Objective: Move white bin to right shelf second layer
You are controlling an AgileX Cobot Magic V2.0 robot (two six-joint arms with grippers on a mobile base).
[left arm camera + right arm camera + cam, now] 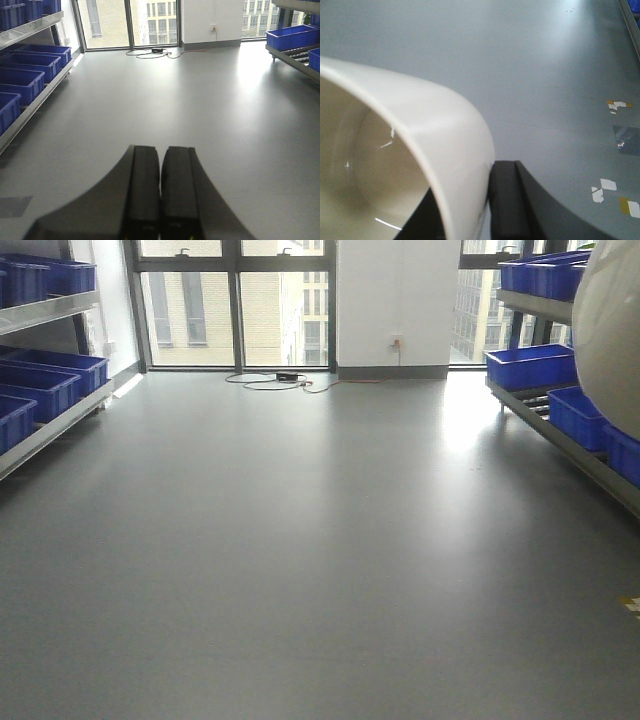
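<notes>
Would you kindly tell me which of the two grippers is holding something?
The right gripper: its fingers pinch the wall of the white bin. The left gripper is shut on nothing.

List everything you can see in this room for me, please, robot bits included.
white bin: one, glossy cream-white, held up at the right, above the floor
blue crates: several on each side, exact count unsure, on both racks
left shelf: one, steel, along the left wall
right shelf: one, steel with rollers, along the right wall
cables: a loose tangle, dark and orange, on the floor by the windows
tape scraps: a few, white and yellow, stuck to the floor
floor: grey, shiny
windows: tall, dark-framed, far wall
left gripper: black, fingers closed together, holding nothing
right gripper: black, clamped on the bin's rim
</notes>
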